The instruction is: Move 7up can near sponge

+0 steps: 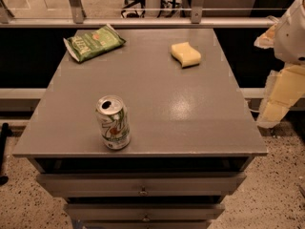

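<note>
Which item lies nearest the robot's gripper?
The pale yellow wavy sponge: the gripper hangs beyond the table's right edge; the silver drink can and green chip bag lie farther left.

Object count, grey cabinet and its surroundings.
One 7up can, one sponge and one green chip bag on one cabinet top; three drawer fronts below it, the upper two each showing one knob; one gripper at the right edge of view, off the cabinet's right side.

Gripper beside the table, well apart from 7up can.
</note>
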Robot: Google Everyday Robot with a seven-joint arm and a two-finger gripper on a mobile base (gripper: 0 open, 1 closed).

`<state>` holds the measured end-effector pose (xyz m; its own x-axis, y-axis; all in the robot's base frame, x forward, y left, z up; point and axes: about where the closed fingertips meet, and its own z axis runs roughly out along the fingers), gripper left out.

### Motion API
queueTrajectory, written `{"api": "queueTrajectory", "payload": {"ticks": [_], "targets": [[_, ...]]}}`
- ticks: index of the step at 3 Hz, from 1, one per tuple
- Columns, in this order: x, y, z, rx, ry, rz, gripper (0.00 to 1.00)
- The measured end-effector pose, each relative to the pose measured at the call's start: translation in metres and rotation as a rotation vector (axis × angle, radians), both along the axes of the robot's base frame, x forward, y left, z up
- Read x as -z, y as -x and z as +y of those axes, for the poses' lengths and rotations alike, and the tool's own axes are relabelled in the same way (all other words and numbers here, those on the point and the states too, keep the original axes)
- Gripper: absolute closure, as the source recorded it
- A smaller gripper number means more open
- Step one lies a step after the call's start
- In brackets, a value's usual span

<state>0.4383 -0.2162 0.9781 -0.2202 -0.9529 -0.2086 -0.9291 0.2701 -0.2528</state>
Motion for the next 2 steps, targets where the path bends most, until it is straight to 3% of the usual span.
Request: {"api": "queueTrajectory", "payload": {"ticks": [1, 2], "targets": [[0.000, 0.000, 0.000, 0.000, 0.000, 0.000, 0.00], [0.013, -0.005, 0.018, -0.012, -0.067, -0.003, 0.00]]}}
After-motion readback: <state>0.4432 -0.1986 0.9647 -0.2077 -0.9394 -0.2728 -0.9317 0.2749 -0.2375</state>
